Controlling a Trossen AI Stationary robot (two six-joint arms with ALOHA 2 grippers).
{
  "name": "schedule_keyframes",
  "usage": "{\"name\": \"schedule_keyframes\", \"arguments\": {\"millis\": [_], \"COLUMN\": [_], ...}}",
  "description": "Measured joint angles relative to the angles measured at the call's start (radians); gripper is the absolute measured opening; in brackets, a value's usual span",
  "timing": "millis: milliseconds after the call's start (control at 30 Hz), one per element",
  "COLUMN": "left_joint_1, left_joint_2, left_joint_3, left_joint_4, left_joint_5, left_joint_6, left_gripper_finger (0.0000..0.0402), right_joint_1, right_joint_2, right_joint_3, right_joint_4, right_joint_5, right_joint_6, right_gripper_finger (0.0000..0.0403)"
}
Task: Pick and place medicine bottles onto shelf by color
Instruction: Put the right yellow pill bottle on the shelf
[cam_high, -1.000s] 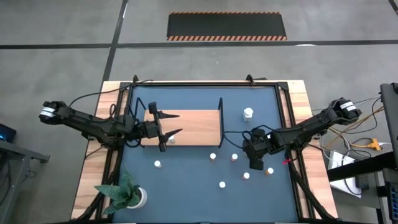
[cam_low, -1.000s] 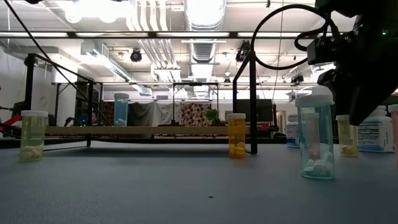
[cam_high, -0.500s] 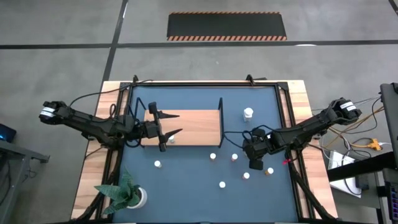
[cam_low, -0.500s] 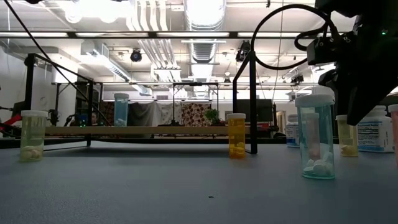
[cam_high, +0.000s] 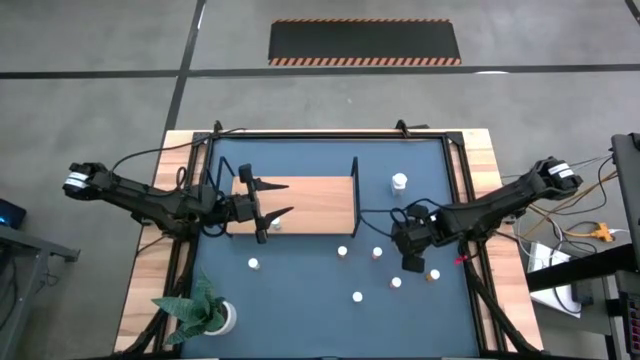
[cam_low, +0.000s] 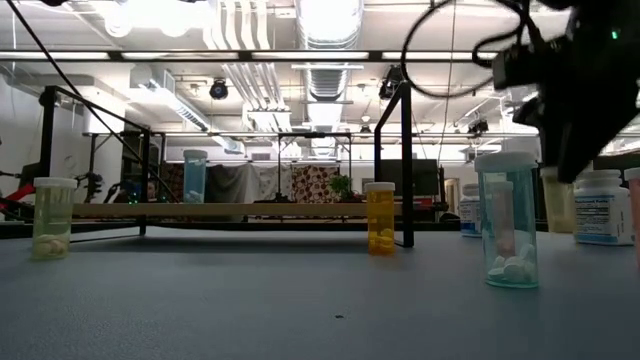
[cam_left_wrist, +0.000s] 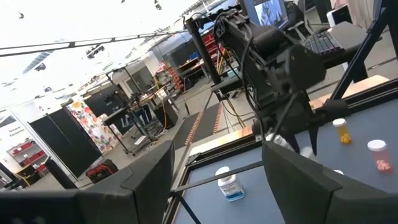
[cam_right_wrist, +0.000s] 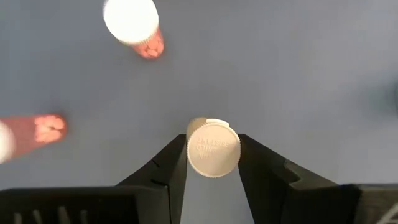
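My right gripper (cam_high: 412, 262) stands over the table's right part, pointing steeply down and shut on a small yellowish medicine bottle with a white cap (cam_right_wrist: 213, 148). The low view shows this bottle (cam_low: 553, 205) just off the table. My left gripper (cam_high: 265, 215) hangs open above the wooden shelf (cam_high: 300, 203), holding nothing. A blue bottle (cam_low: 195, 175) stands on the shelf. Several other bottles stand upright on the blue tabletop, among them an orange one (cam_low: 380, 217), a pale yellow one (cam_low: 52, 217) and a clear one with pink inside (cam_low: 507, 220). My right gripper pinches the bottle at its white cap (cam_right_wrist: 213, 163), one finger (cam_right_wrist: 171, 163) on each side of it. The fingers come from above, slanting down. The bottle hangs upright below them, its base a little clear of the table.
A larger white bottle (cam_high: 400, 181) stands right of the shelf's black frame end (cam_high: 354, 180). Two pink-filled bottles (cam_right_wrist: 134, 25) stand on the table near the held one. A potted green plant (cam_high: 200, 310) sits at the near left corner.
My right gripper has risen a little, and the yellowish bottle has come up with it, from standing on the table to just clear of it.
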Motion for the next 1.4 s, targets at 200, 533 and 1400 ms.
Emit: {"name": "schedule_keyframes", "arguments": {"millis": [200,533,1400], "left_joint_1": [0.0,0.0,-0.001], "left_joint_2": [0.0,0.0,-0.133], "left_joint_3": [0.0,0.0,-0.076], "left_joint_4": [0.0,0.001,0.005], "left_joint_5": [0.0,0.0,-0.088], "left_joint_6": [0.0,0.0,-0.003], "left_gripper_finger": [0.0226,0.0226,0.0226], "right_joint_1": [-0.001,-0.003,-0.212], "right_joint_2": [-0.002,0.042,0.533], "right_joint_3": [0.21,0.594,1.292], "right_joint_4": [-0.219,-0.369,-0.428], "right_joint_5": [0.012,0.074,-0.019], "right_joint_6": [0.03,0.046,-0.314], "right_gripper_finger": [0.0119,0.0119,0.0118]}}
